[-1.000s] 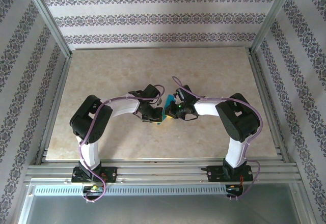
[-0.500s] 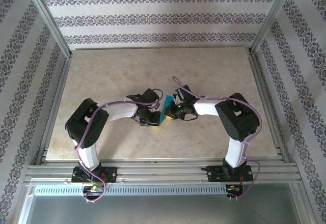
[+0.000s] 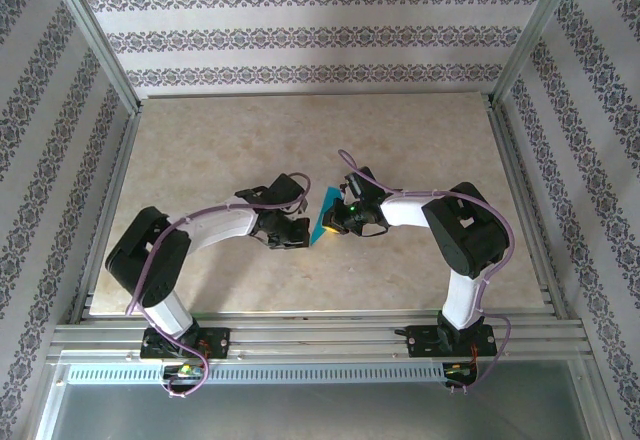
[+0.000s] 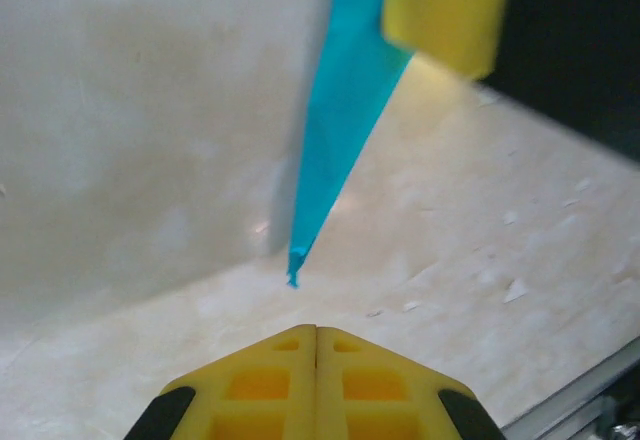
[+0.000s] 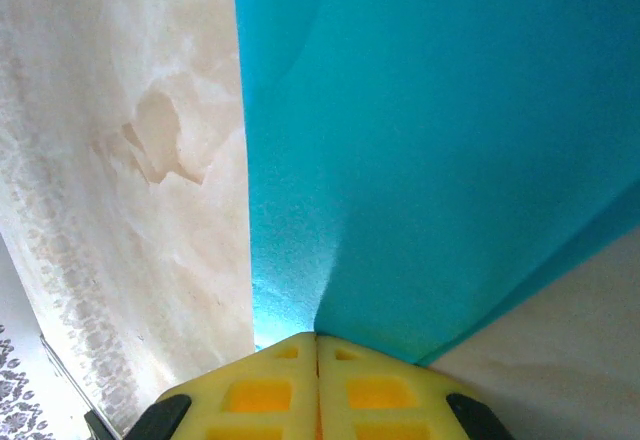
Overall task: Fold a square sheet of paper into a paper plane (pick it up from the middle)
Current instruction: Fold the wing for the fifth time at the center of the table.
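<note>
**Item:** paper plane point(image 4: 340, 130), teal, 1 piece

**Condition:** folded to a narrow wedge with 1 sharp tip. The square outline is gone, so folding looks largely done. Whether the wings are creased, or a last fold remains, cannot be told.

**Location:** at the middle of the table point(image 3: 200, 150), tip pointing to the front; contact cannot be told.

**Right gripper** point(image 5: 316, 338): jaws clamped on the paper's wide end, the sheet fanning out beyond them.

**Left gripper** point(image 4: 316, 332): jaws pressed together with nothing between them, just beside the tip and apart from it
</note>
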`<state>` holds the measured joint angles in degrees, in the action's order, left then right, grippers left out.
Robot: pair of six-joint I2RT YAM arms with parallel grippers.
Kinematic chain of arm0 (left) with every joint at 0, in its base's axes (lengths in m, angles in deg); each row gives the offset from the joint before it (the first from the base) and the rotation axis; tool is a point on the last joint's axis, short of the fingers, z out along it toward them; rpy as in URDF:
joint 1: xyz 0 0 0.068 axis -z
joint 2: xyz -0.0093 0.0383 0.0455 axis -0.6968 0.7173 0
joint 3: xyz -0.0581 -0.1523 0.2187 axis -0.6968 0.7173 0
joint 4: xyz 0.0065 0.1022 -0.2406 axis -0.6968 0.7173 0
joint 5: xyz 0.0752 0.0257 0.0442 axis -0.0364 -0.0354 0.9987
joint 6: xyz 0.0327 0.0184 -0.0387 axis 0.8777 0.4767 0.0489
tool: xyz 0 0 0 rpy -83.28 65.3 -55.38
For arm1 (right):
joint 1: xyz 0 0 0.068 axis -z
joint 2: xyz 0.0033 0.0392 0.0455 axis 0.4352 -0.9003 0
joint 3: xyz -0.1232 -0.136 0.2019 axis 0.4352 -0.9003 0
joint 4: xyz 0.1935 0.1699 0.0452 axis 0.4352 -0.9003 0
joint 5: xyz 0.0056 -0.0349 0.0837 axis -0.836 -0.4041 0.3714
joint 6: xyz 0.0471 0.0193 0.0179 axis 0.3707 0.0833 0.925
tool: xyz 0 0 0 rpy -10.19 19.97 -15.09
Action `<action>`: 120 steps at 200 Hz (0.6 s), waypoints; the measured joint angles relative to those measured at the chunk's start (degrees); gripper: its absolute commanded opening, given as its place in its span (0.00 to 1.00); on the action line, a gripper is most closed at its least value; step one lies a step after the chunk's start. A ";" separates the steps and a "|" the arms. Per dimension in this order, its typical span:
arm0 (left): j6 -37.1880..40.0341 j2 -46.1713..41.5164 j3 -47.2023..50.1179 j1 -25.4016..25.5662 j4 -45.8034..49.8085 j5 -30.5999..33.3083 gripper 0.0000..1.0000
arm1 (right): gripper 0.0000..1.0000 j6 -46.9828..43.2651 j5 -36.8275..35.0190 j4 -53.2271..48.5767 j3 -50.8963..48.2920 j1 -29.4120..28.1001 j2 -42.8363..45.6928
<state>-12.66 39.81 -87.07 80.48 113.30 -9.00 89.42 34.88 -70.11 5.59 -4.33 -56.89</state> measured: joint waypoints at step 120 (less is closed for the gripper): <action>-1.07 10.10 -3.54 -0.42 -6.05 -2.23 0.00 | 0.08 0.07 0.13 0.44 0.37 0.24 -0.44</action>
<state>-13.74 49.91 -90.61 80.07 107.25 -11.23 89.49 35.01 -69.67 5.96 -4.09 -57.33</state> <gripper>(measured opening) 0.056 0.078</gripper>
